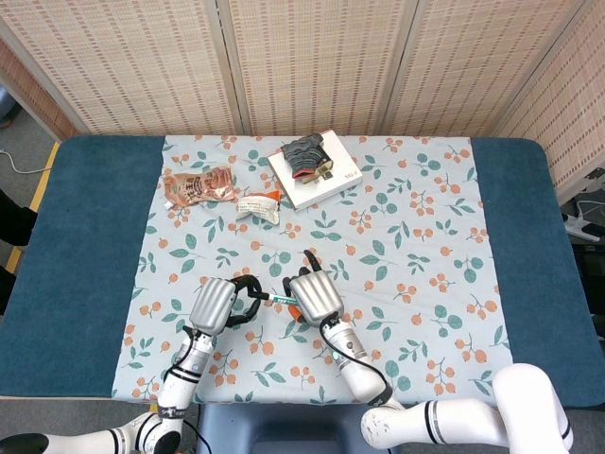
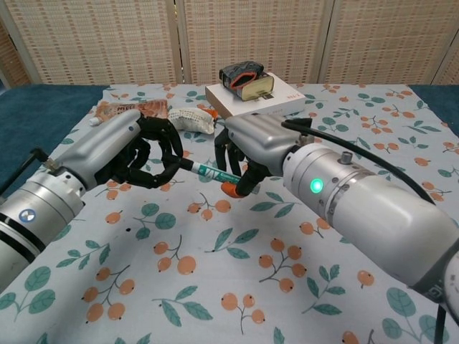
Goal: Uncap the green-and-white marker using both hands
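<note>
Both hands meet over the near middle of the floral tablecloth point(image 1: 397, 227), lifted clear of it. The marker point(image 2: 209, 172) bridges them: the right hand point(image 2: 259, 147) curls its fingers around the barrel near the greyish end, and the left hand point(image 2: 122, 154), at nine o'clock from it, pinches the dark cap end in dark fingertips point(image 2: 169, 152). It looks light, rigid and slick, so grip well back on each side of the seam and pull straight apart. The book point(image 1: 315, 170) sits far off at twelve o'clock.
</note>
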`<act>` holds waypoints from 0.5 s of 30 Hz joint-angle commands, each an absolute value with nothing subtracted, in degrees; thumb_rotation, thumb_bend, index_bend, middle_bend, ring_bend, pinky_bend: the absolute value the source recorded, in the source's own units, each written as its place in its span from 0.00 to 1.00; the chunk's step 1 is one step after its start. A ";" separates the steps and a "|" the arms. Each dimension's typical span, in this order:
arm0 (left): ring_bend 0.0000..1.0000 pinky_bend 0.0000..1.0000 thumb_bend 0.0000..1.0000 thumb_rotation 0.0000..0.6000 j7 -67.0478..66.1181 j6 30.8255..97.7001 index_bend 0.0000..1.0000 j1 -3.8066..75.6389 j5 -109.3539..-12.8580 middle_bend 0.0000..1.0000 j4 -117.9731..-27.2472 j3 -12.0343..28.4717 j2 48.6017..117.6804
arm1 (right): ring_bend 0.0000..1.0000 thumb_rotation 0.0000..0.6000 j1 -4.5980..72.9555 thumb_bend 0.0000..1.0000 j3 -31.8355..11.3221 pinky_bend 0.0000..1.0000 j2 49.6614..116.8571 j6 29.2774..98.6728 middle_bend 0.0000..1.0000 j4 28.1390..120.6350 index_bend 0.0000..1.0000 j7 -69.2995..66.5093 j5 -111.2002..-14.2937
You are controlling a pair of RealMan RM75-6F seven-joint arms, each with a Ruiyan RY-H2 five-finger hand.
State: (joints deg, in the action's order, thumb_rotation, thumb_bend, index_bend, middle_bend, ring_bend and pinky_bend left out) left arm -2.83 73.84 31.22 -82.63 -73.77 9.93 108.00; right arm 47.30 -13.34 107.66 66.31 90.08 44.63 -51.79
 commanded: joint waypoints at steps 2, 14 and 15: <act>0.83 1.00 0.85 1.00 -1.39 74.82 0.82 31.39 -84.11 0.93 -72.96 9.73 107.92 | 0.34 1.00 47.21 0.42 -13.27 0.00 107.47 66.36 0.74 90.24 0.82 44.43 -51.83; 0.83 1.00 0.89 1.00 0.18 73.76 0.82 31.71 -84.33 0.94 -74.18 9.26 106.74 | 0.34 1.00 46.89 0.42 -12.02 0.00 106.40 66.28 0.74 90.80 0.82 45.03 -51.96; 0.83 1.00 0.89 1.00 0.25 73.70 0.82 31.73 -84.28 0.94 -74.32 9.31 106.65 | 0.34 1.00 46.91 0.42 -12.14 0.00 106.34 66.36 0.74 90.87 0.82 44.97 -52.05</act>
